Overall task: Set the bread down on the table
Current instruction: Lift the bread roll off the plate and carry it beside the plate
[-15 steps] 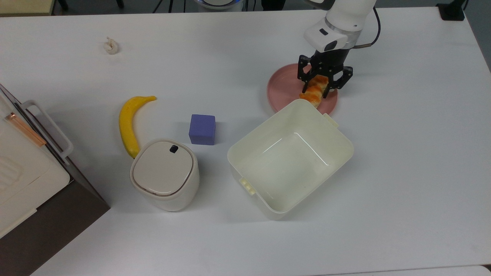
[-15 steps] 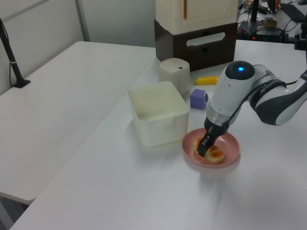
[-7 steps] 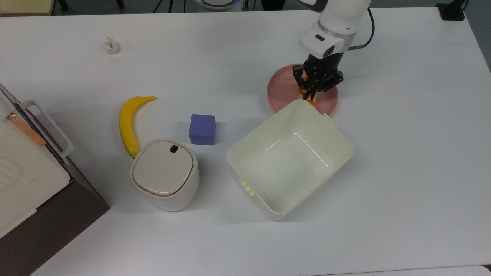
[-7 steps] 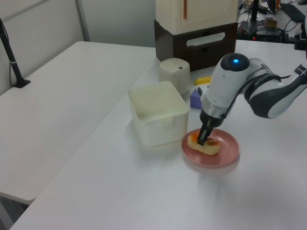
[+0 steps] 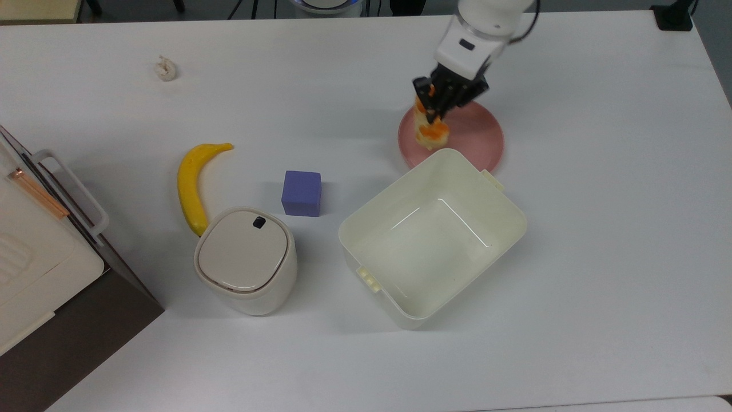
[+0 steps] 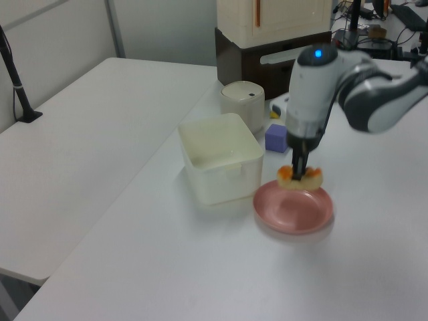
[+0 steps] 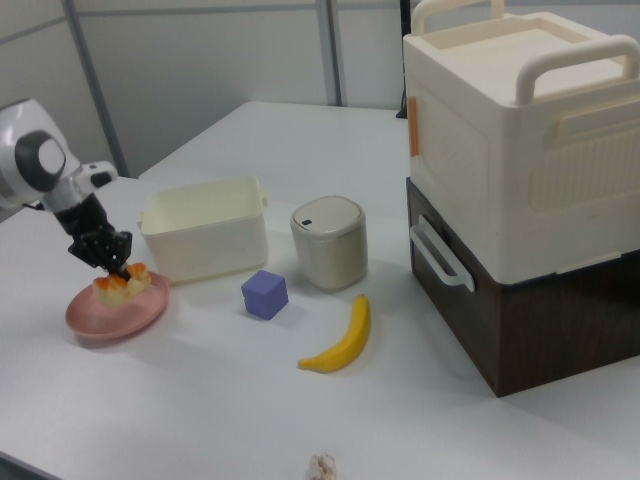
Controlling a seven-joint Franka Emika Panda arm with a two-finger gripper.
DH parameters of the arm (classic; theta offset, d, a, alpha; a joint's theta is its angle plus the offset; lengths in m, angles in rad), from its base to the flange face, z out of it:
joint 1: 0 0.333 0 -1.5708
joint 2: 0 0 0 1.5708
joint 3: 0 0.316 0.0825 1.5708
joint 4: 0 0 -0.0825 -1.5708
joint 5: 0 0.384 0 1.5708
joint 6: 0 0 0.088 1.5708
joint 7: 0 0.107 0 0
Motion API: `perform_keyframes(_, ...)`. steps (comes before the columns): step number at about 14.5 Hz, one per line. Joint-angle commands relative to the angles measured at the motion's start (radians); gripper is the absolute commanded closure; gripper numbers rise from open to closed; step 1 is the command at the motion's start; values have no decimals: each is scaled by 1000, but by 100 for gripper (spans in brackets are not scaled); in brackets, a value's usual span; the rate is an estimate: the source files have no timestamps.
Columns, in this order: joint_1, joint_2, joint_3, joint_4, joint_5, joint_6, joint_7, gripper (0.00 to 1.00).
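Lifted since a second ago, the small pale-yellow, orange-glazed bread [image 6: 299, 176] now hangs above the round pink plate [image 6: 293, 210], pinched in the black claw [image 5: 439, 110]. Placement on the white surface [image 5: 600, 229] remains.

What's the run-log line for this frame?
phase: lift | gripper: shut on bread | bread: clear above pink plate | table: not yet reached

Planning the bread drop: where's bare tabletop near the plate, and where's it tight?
The pincer holds the bread above the pink plate. The table lies bare to the top view's right of the plate, and between plate and purple cube. Tight where the cream tub borders the plate.
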Motion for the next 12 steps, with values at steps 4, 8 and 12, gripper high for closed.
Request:
perform_keyframes(4,-136,-71,-1,-20,9,-156,-363,100)
perform_keyframes(8,-166,-62,-5,-93,-105,-150,-427,100)
perform_keyframes(12,-163,-65,-5,-155,-136,-119,-427,100)
